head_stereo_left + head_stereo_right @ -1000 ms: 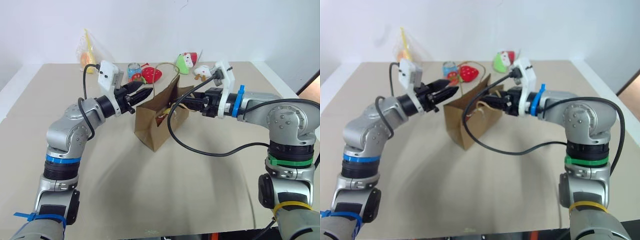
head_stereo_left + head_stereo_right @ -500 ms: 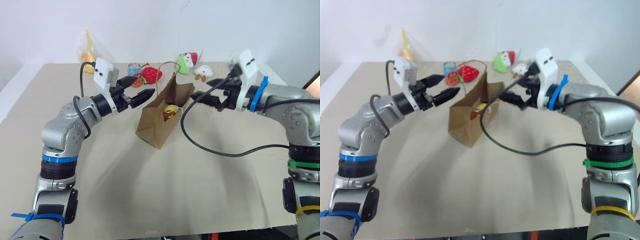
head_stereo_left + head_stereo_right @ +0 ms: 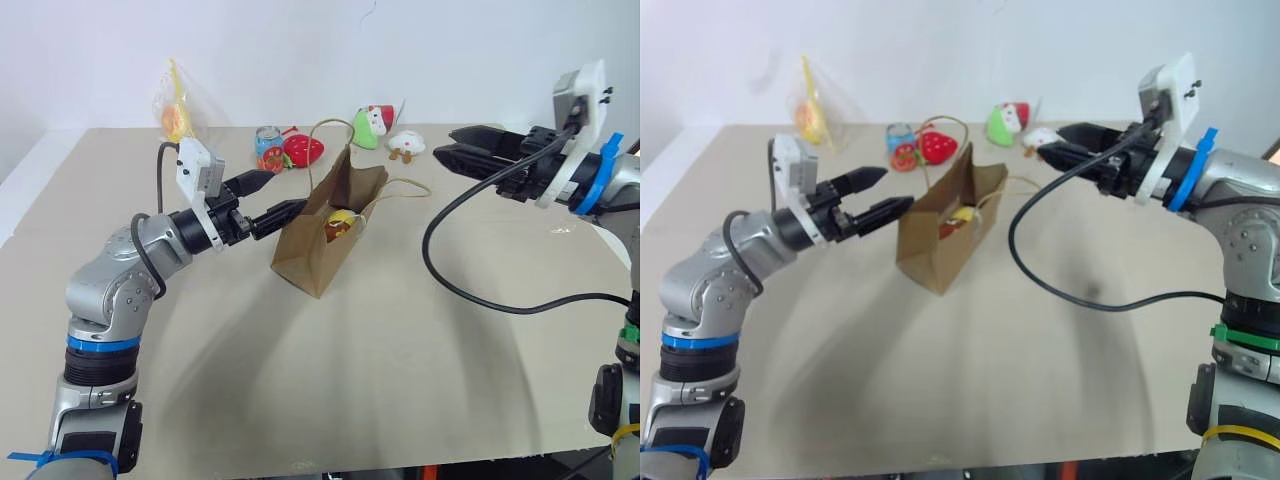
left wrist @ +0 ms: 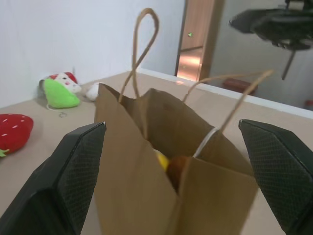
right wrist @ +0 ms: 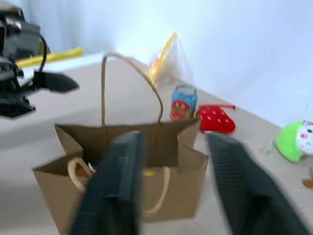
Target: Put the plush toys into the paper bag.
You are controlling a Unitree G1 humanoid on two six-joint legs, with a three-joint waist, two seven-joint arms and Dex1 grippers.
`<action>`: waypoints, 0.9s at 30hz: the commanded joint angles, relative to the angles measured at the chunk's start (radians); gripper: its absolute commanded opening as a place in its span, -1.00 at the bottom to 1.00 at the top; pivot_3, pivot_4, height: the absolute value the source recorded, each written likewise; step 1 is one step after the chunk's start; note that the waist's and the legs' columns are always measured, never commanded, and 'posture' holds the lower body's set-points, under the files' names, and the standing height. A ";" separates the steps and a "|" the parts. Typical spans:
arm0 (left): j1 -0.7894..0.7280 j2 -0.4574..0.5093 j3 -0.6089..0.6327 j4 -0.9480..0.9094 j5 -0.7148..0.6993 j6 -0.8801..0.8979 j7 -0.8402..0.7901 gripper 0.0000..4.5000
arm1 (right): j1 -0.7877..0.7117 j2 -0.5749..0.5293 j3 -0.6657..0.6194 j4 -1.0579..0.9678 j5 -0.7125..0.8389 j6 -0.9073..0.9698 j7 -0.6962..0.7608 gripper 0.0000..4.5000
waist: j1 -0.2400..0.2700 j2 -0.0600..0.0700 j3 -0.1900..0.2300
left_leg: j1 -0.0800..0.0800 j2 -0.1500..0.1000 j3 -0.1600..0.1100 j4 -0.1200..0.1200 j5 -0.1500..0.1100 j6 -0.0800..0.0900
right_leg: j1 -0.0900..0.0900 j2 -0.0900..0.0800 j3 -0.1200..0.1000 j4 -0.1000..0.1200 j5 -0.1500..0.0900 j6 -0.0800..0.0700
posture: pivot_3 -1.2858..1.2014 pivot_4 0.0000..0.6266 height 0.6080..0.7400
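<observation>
Mid-table, the paper bag (image 3: 325, 235) stands upright with its mouth open, one cord handle up, the other drooped to the right. A yellow plush toy (image 3: 340, 222) and something brownish beside it lie inside.

Left end effector (image 3: 270, 198): fingers spread wide, empty, tips just left of the bag's near-left edge, not touching. Right end effector (image 3: 462, 148): well right of the bag and above the table, fingers close together in the head views, nothing seen held; the blurred wrist view leaves the exact gap unclear, so cannot tell.

Far edge of table: red strawberry plush (image 3: 304, 150), green plush (image 3: 371, 122), small white plush (image 3: 406, 143), a printed can (image 3: 267, 144), and a clear packet (image 3: 175, 110) at far left.

Judgement: two toys bagged, three plush left. For the next pick, the right arm looks better placed for the white or green toy. Approach from above, close on the soft body's middle, lift clear of the raised handle, release low over the mouth. Left could steady the bag's edge without tipping it.
</observation>
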 commanded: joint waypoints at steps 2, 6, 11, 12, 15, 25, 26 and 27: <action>0.016 0.014 0.009 -0.069 -0.011 -0.029 -0.018 1.00 | 0.064 -0.064 -0.058 -0.140 0.194 0.163 0.080 -0.94 | 0.001 0.000 0.000 | 0.000 0.000 0.000 0.000 0.000 0.000 | 0.001 0.000 0.000 0.000 0.000 0.000 | 0.03 -0.52 1.00; 0.078 0.018 -0.002 -0.132 0.005 -0.074 -0.038 1.00 | 0.174 -0.042 -0.003 -0.277 0.279 0.234 0.060 -0.94 | -0.001 0.000 0.000 | 0.000 0.001 0.000 -0.001 -0.001 0.001 | 0.001 0.000 0.000 0.000 -0.001 0.000 | 0.03 -0.52 1.00; 0.131 0.019 -0.008 -0.188 0.010 -0.101 -0.032 1.00 | 0.218 0.034 0.168 -0.292 0.091 0.113 -0.045 -0.94 | -0.002 0.000 0.000 | 0.001 0.001 0.000 0.000 0.000 0.000 | 0.001 0.000 0.000 0.000 -0.001 0.000 | 0.03 -0.52 1.00; 0.135 0.019 -0.009 -0.194 0.007 -0.101 -0.029 1.00 | 0.218 0.050 0.192 -0.287 0.065 0.094 -0.058 -0.94 | 0.000 0.000 0.000 | 0.001 0.001 0.000 0.000 0.000 0.000 | 0.000 0.000 0.000 0.001 0.000 0.001 | 0.03 -0.52 1.00; 0.160 0.025 -0.018 -0.210 0.015 -0.105 -0.029 1.00 | 0.204 0.111 0.274 -0.275 -0.016 0.022 -0.090 -0.94 | -0.001 0.000 0.000 | 0.001 0.000 0.000 0.001 0.001 0.001 | 0.001 0.000 0.000 0.001 0.000 0.002 | 0.03 -0.52 1.00; 0.233 0.010 -0.025 -0.198 0.135 -0.203 0.042 1.00 | 0.103 0.253 0.364 -0.166 -0.152 -0.086 -0.122 -0.94 | 0.000 -0.001 0.000 | 0.001 0.000 0.001 0.000 0.001 0.001 | 0.001 0.001 0.004 0.000 0.000 0.001 | 0.03 -0.52 1.00; 0.237 0.010 -0.025 -0.198 0.135 -0.204 0.042 1.00 | 0.095 0.262 0.367 -0.158 -0.158 -0.087 -0.122 -0.94 | 0.001 -0.001 0.000 | 0.000 0.000 0.000 0.000 0.001 0.001 | 0.001 0.001 0.003 0.000 0.000 0.001 | 0.03 -0.52 1.00; 0.241 0.010 -0.026 -0.199 0.134 -0.204 0.041 1.00 | 0.085 0.271 0.370 -0.149 -0.164 -0.090 -0.123 -0.94 | 0.001 -0.001 0.000 | 0.000 0.000 0.000 0.000 0.001 0.001 | 0.001 0.001 0.003 0.000 0.000 0.001 | 0.03 -0.52 1.00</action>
